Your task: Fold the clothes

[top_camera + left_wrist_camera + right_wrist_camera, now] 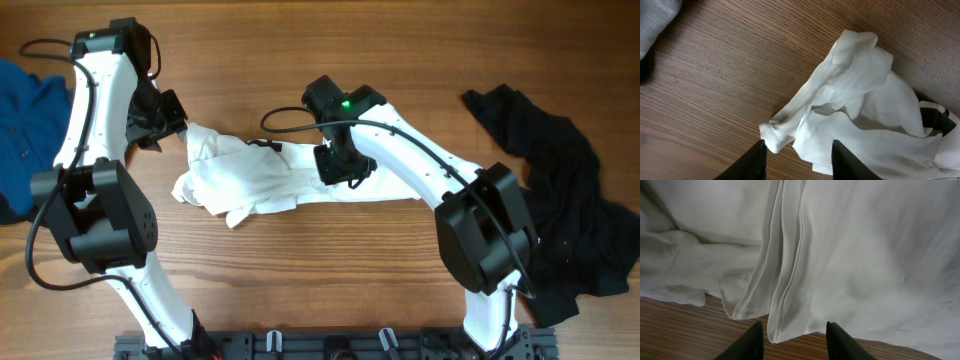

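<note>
Right gripper (792, 340) is open, its fingers straddling a folded hem edge near the middle of the white shirt (265, 180). The left gripper (797, 162) is also open, poised over the bunched corner at the shirt's left end; judged: both are set to pinch separate parts so the cloth can be spread before folding. Shirt lies crumpled on the wooden bench (300, 270) between the arms, long axis left–right and slightly slanted, bunched end toward the left arm, flatter end under the right arm.

Left tool (799, 162) and right tool (795, 344) both angle downward, each with its two fingers spread apart.
</note>
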You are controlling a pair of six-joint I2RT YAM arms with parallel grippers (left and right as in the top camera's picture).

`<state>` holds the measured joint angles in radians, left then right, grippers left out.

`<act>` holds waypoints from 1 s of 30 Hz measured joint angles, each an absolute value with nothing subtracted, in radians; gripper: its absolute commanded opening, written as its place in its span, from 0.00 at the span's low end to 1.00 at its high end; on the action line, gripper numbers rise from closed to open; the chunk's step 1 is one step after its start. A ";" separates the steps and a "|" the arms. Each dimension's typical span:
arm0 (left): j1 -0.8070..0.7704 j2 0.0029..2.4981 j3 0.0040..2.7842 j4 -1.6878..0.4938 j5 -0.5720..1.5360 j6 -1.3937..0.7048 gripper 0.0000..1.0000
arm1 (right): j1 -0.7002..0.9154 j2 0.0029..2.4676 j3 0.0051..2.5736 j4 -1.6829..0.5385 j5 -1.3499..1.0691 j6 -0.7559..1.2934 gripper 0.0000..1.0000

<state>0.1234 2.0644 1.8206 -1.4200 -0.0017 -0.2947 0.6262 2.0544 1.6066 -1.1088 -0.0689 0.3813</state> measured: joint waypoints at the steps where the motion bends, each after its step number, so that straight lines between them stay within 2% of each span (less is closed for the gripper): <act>1: 0.123 2.064 1.821 -1.420 -0.002 -0.295 0.42 | 0.630 2.054 1.593 -1.093 -0.069 0.381 0.38; 3: 0.123 2.064 1.821 -1.420 -0.002 -0.295 0.42 | 0.636 2.056 1.553 -1.067 -0.069 0.382 0.33; 6: 0.123 2.064 1.821 -1.420 -0.002 -0.295 0.42 | 0.638 2.059 1.507 -1.021 -0.068 0.386 0.04; 11: 0.123 2.064 1.820 -1.420 -0.002 -0.294 0.42 | 0.638 2.060 1.501 -1.021 -0.065 0.395 0.04; 16: 0.123 2.064 1.821 -1.420 -0.002 -0.295 0.42 | 0.638 2.060 1.500 -1.129 -0.068 0.360 0.04; 17: 0.123 2.064 1.820 -1.420 -0.002 -0.295 0.42 | 0.638 2.060 1.500 -1.135 -0.071 0.349 0.07; 18: 0.123 2.064 1.820 -1.420 -0.002 -0.295 0.42 | 0.638 2.060 1.500 -1.137 -0.074 0.341 0.14; 19: 0.123 2.064 1.821 -1.420 -0.002 -0.295 0.42 | 0.638 2.060 1.500 -1.131 -0.078 0.333 0.25; 20: 0.123 2.064 1.820 -1.420 -0.002 -0.295 0.45 | 0.638 2.060 1.500 -1.120 -0.079 0.326 0.29; 21: 0.123 2.064 1.820 -1.420 -0.002 -0.295 0.54 | 0.638 2.060 1.500 -1.097 -0.082 0.325 0.30; 22: 0.123 2.064 1.820 -1.420 -0.002 -0.295 0.57 | 0.638 2.060 1.500 -1.075 -0.087 0.321 0.30; 26: 0.123 2.064 1.820 -1.425 -0.002 -0.299 0.68 | 0.638 2.060 1.502 -1.057 -0.098 0.320 0.32; 27: 0.123 2.064 1.820 -1.425 -0.002 -0.300 0.70 | 0.638 2.060 1.504 -1.058 -0.097 0.320 0.42; 28: 0.123 2.064 1.818 -1.423 -0.002 -0.299 0.72 | 0.638 2.059 1.509 -1.058 -0.090 0.327 0.57; 30: 0.123 2.064 1.795 -1.412 -0.002 -0.295 0.75 | 0.636 2.037 1.512 -1.059 -0.054 0.362 0.64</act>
